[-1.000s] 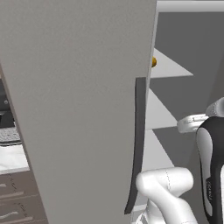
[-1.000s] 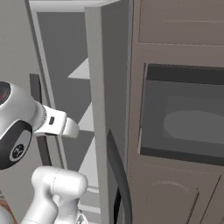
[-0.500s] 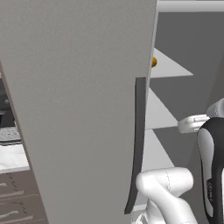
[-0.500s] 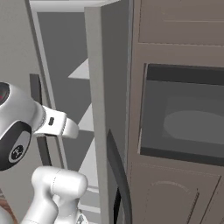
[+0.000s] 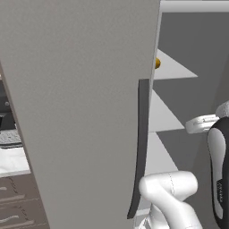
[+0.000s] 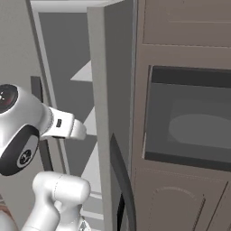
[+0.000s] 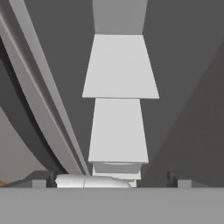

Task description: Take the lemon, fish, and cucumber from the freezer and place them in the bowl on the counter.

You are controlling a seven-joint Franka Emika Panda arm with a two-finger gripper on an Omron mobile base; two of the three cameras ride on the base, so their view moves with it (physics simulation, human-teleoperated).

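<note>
The arm has moved slightly — pincer (image 7: 111, 181) apart, facing pale freezer (image 5: 80, 112) shelves (image 7: 119, 129).

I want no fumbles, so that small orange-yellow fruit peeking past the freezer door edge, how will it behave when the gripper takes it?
The lemon looks round, so it could roll along its pale shelf if nudged. It looks small, so probably light. Most of it hides behind the freezer door, so its surface can't be judged. The gripper is open, which should suit it.
</note>
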